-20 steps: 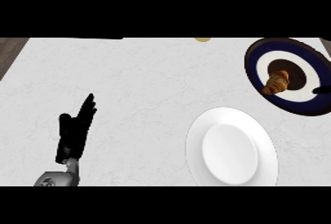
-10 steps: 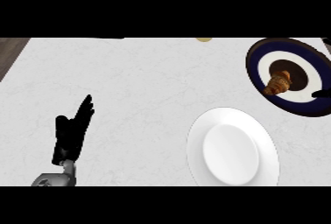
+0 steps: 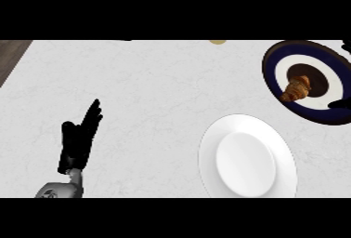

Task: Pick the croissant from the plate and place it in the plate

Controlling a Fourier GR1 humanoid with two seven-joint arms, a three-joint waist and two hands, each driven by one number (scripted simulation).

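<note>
Compared with the earlier views, almost nothing changes: the croissant (image 3: 297,89) lies where it was, on the dark blue plate (image 3: 274,58), and the left hand (image 3: 77,139) rests in the same spot well to the left of the white plate (image 3: 209,153), fingers straight and pressed together, holding nothing. A dark shape at the blue plate's right rim may be the right hand; its fingers cannot be told. Judgement: the pick is not yet made, so the whole transfer remains. Count: one croissant, two plates, one hand plainly in view. The white plate sits just below and left of the blue plate.
</note>
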